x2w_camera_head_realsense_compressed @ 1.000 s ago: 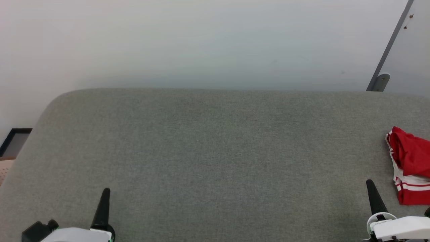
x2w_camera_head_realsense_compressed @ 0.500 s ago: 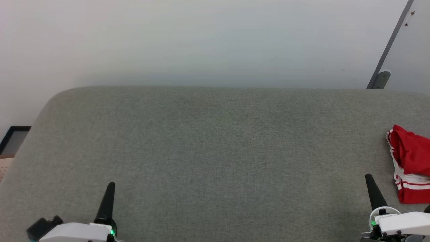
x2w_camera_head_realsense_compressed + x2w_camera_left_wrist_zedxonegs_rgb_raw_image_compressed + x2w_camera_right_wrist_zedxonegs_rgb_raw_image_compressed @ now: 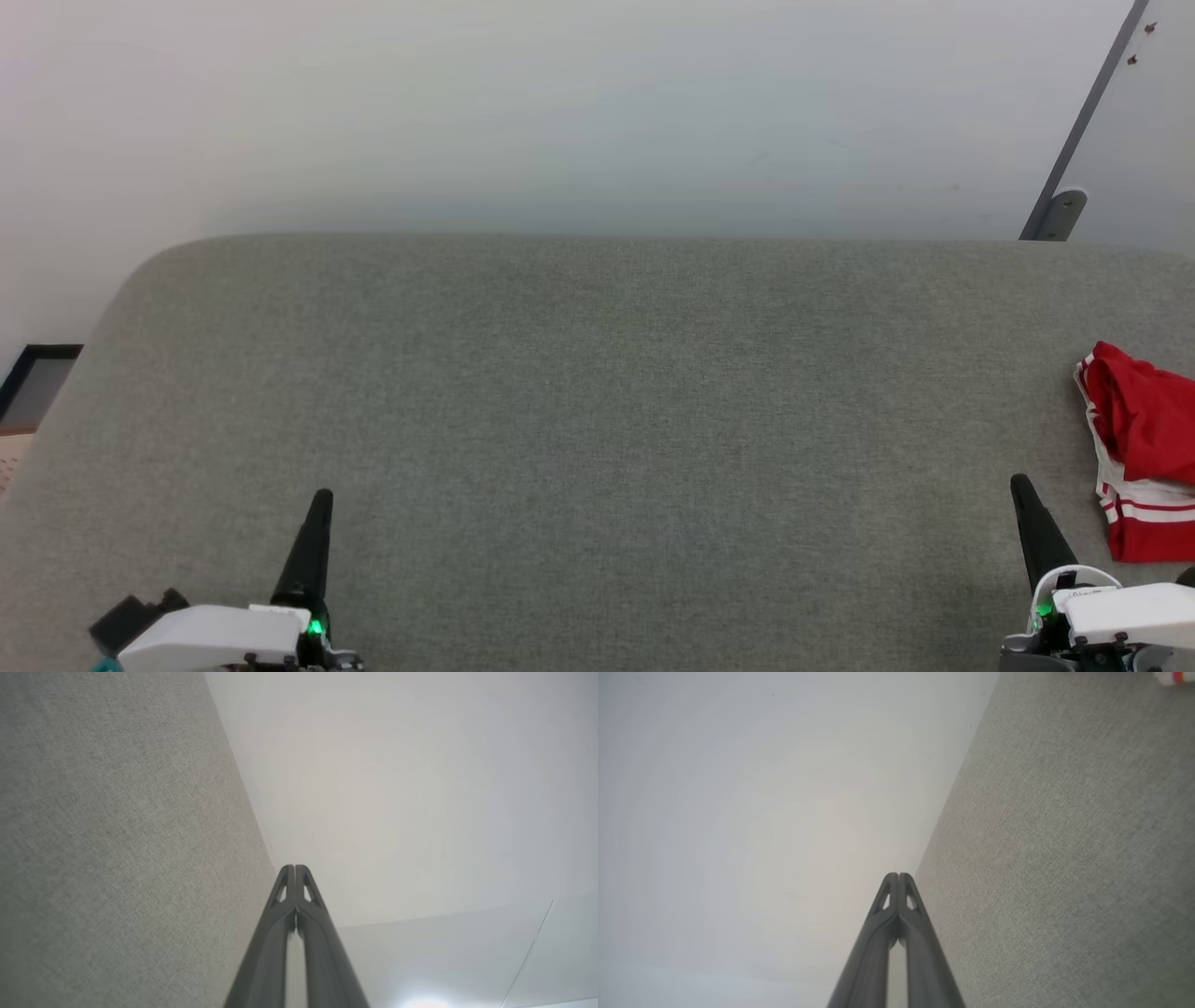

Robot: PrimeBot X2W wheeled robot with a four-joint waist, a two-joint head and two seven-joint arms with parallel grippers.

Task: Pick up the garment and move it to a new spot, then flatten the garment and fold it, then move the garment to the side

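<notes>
The garment (image 3: 1141,439) lies folded in a stack at the far right edge of the grey fabric counter (image 3: 597,392), cut off by the frame. This fits either a stack awaiting pickup or a garment set aside, and its fold cannot be fully judged. The left gripper (image 3: 321,497) and right gripper (image 3: 1020,483) hold nothing, fingers pressed together. No lettering is readable.

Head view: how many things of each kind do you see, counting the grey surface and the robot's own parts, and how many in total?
Red and white garment: 1
Grippers, jaws shut: 2 (left gripper, right gripper)
Grey padded surface: 1
Total: 4
</notes>
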